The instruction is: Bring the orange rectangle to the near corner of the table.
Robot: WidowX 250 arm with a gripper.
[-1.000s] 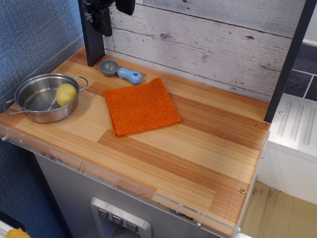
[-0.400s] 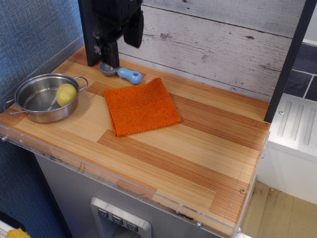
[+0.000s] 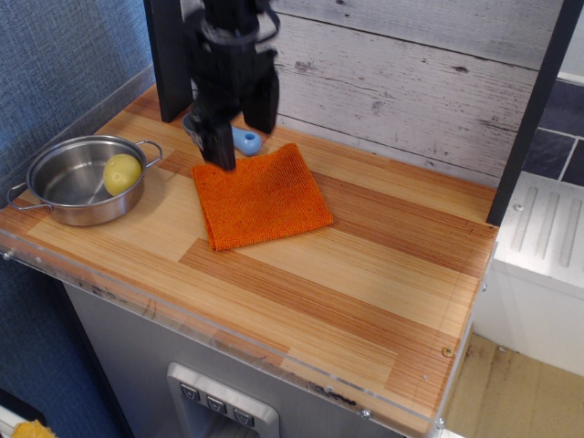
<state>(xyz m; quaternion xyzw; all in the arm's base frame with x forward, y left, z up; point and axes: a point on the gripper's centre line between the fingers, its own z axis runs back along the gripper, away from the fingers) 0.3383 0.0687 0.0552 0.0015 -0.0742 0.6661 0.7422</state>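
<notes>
The orange rectangle (image 3: 262,199) is a flat, nubby orange cloth lying on the striped wooden table (image 3: 365,274), left of the table's middle. My black gripper (image 3: 243,135) hangs over the cloth's far edge with its two fingers apart and nothing between them. One finger (image 3: 220,146) reaches down near the cloth's far left corner, the other (image 3: 265,108) is higher and further back. I cannot tell whether a finger touches the cloth. The table's near corner (image 3: 429,415) lies at the lower right behind the clear rim.
A steel pot (image 3: 78,180) with a yellow ball (image 3: 122,172) in it stands at the table's left edge. A grey and blue scoop (image 3: 245,140) lies behind the cloth, partly hidden by my gripper. A dark post (image 3: 166,55) and a plank wall stand at the back.
My gripper has come down from the top of the view and moved right and toward the camera, to the cloth's far edge. The cloth, pot and scoop have not moved.
</notes>
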